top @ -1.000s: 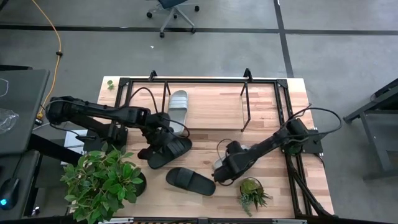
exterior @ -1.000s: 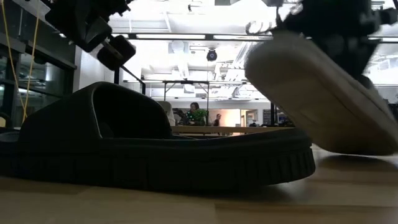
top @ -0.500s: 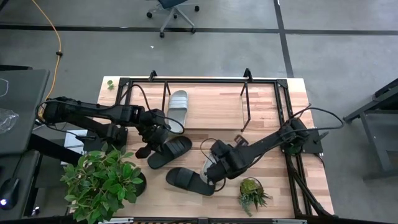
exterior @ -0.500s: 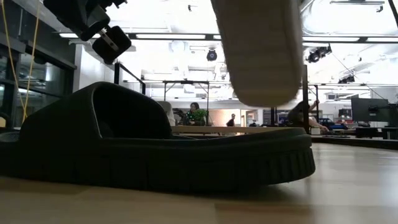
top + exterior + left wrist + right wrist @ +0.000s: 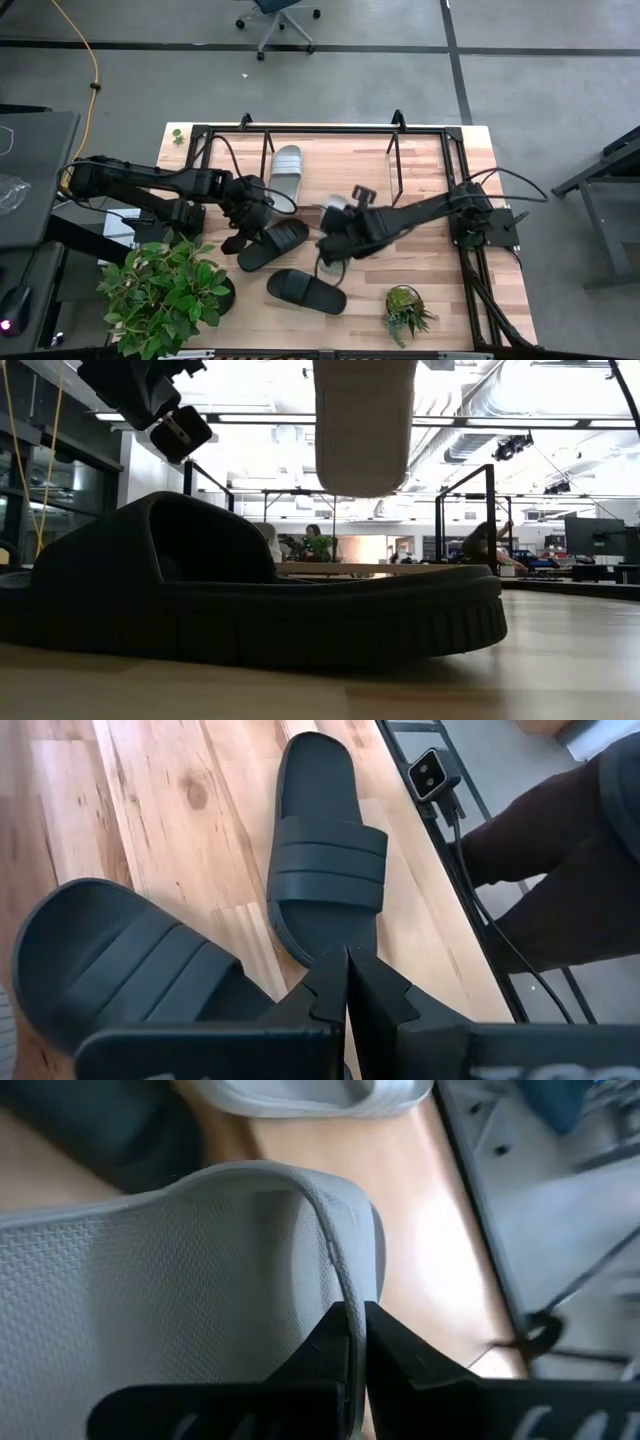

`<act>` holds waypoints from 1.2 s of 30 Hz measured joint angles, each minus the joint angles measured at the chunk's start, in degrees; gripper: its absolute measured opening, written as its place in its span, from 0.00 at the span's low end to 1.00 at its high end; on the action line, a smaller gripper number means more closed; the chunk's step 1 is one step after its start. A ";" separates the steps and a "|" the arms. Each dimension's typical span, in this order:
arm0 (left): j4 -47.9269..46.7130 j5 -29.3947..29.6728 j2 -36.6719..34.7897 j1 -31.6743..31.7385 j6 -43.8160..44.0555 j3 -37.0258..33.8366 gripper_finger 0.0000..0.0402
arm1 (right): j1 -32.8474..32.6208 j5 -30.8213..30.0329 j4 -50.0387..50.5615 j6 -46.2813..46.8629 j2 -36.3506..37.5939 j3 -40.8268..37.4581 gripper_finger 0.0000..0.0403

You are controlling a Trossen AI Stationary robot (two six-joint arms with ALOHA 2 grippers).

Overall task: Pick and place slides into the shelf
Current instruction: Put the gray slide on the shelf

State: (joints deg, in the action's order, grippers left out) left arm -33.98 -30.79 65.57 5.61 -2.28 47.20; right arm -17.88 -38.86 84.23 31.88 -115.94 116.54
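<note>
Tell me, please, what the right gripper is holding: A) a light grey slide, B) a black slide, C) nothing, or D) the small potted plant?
A: in the right wrist view the right gripper pinches the edge of a light grey slide, lifted off the table.

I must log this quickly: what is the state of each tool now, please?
Left tool: shut, holding nothing, above the black slides.
Right tool: shut on the light grey slide, lifted off the table.

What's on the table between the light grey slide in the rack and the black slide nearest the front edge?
In the high view, the other black slide lies between the light grey slide and the front black slide.
</note>
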 joint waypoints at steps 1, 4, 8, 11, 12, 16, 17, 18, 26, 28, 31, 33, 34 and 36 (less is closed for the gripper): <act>0.10 0.01 -0.33 0.00 0.18 0.00 0.00 | 0.86 -0.99 -0.86 -2.29 -0.04 -0.72 0.00; -0.12 0.62 -1.76 0.06 0.65 0.00 0.00 | 3.02 -3.87 -2.92 -8.35 -0.08 -2.03 0.00; -0.60 2.56 -5.88 0.07 1.22 0.00 0.00 | 5.15 -5.62 -6.98 -14.40 -0.07 -3.07 0.00; -1.51 5.89 -9.65 0.06 1.28 0.00 0.00 | 7.13 -4.21 -12.92 -20.52 -0.04 -3.07 0.00; -1.88 7.29 -11.11 0.05 1.28 0.02 0.00 | 7.93 -3.48 -15.14 -22.42 -0.04 -3.07 0.00; -5.39 13.05 -16.27 0.04 1.28 0.02 0.00 | 11.27 -3.27 -19.69 -26.67 -0.04 -3.07 0.00; -6.55 14.04 -17.48 0.06 1.27 0.02 0.00 | 12.12 -3.20 -19.65 -27.11 -0.04 -3.07 0.00; -7.60 15.07 -18.57 0.07 1.28 0.02 0.00 | 13.03 -3.12 -19.65 -27.61 -0.12 -3.07 0.00; -10.66 18.04 -23.42 0.04 2.57 0.02 0.00 | 19.15 -1.12 -24.62 -34.46 -3.14 -3.07 0.00; -11.01 18.03 -23.81 0.04 2.61 0.02 0.00 | 20.09 -1.02 -25.59 -35.63 -4.25 -3.07 0.00; -11.47 18.03 -23.83 0.00 2.68 0.02 0.00 | 21.09 -1.28 -25.23 -35.81 -5.66 -3.07 0.00; -11.76 18.01 -23.83 0.00 2.68 0.02 0.00 | 21.60 -1.33 -25.56 -35.83 -6.35 -3.07 0.00; -11.80 18.01 -23.82 0.00 2.68 0.02 0.00 | 21.82 -1.33 -25.64 -35.83 -6.53 -3.07 0.00; -12.21 18.01 -23.82 0.00 2.65 0.02 0.00 | 22.31 -1.40 -26.30 -36.40 -7.15 -3.07 0.00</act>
State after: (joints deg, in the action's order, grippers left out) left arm -46.19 -12.78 41.74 5.61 0.37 47.22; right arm 4.43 -40.26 57.93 -4.52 -123.09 113.47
